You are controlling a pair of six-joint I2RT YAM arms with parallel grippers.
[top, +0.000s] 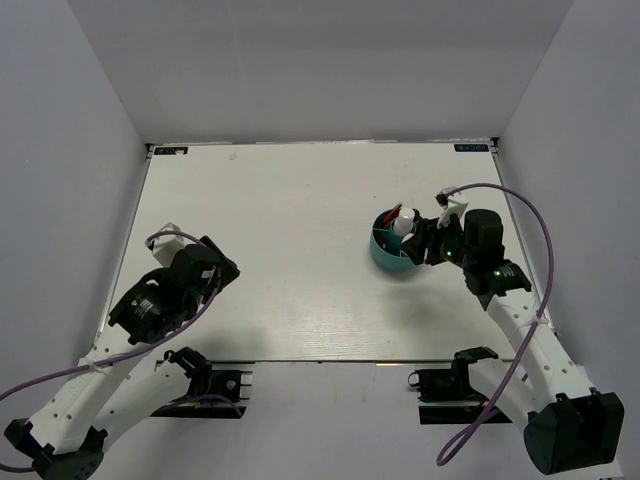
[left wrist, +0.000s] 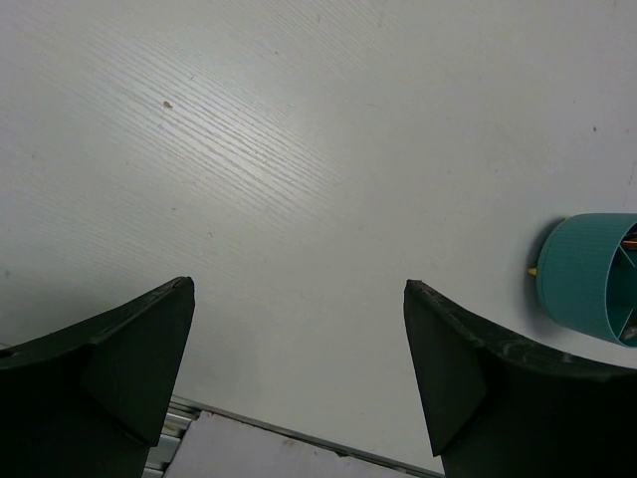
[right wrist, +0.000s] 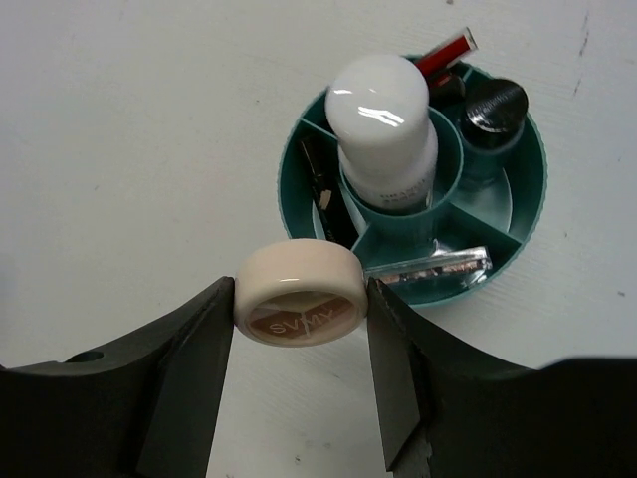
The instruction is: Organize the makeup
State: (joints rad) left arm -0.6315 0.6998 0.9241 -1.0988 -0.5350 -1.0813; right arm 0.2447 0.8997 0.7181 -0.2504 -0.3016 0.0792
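Right tool [right wrist: 301, 294] clamped on compact [right wrist: 299, 304], left tool [left wrist: 297, 286] apart, teal container [left wrist: 587, 274] cut off

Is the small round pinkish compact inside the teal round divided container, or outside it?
Outside: the right pincer holds the pinkish round compact beside the teal container's rim, in no compartment.

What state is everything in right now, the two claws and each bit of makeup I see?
Left gripper: open, empty.
Right gripper: shut on the round compact.
Round compact: gripped by its sides, not yet in the teal container.
White bottle: upright in the centre cup.
Red tube: leaning in a back compartment.
Black pencil: standing in a side compartment.
Teal container: upright on the table.
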